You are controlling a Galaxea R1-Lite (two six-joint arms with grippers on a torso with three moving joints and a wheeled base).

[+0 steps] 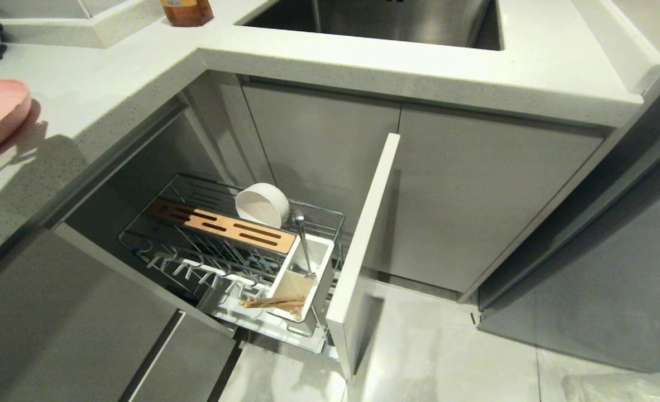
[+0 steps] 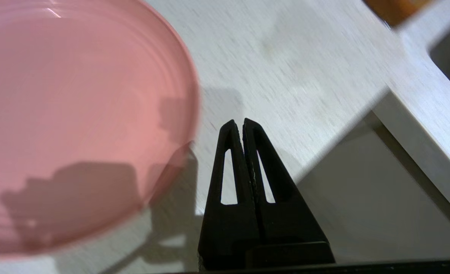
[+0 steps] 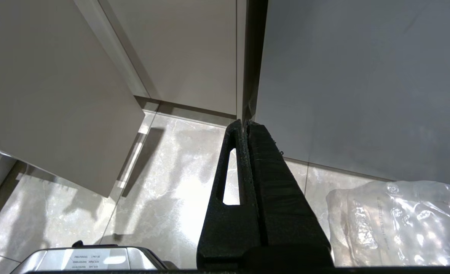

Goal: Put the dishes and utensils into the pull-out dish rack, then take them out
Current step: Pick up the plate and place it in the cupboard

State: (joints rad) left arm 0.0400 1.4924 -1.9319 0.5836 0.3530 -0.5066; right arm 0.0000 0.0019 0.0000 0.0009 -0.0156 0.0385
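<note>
Left tool (image 2: 243, 122), fingers pressed together and empty, hovers beside the pink plate (image 2: 72, 121) on the table (image 2: 286, 68); bowl (image 1: 263, 204), spoon (image 1: 303, 240), chopsticks (image 1: 273, 302) already racked.

A white speckled tabletop (image 1: 363, 61) wraps a steel sink (image 1: 386, 19). An amber bottle (image 1: 187, 11) stands near the sink's corner. Crinkled clear plastic (image 3: 396, 224) lies on the pale tiled floor (image 1: 447, 346).

Bright overhead light throws hard shadows across the white speckled stone surface (image 1: 112, 95). The left wrist view is motion-blurred, smearing the flat round pink plate (image 2: 72, 121) at nine o'clock.
</note>
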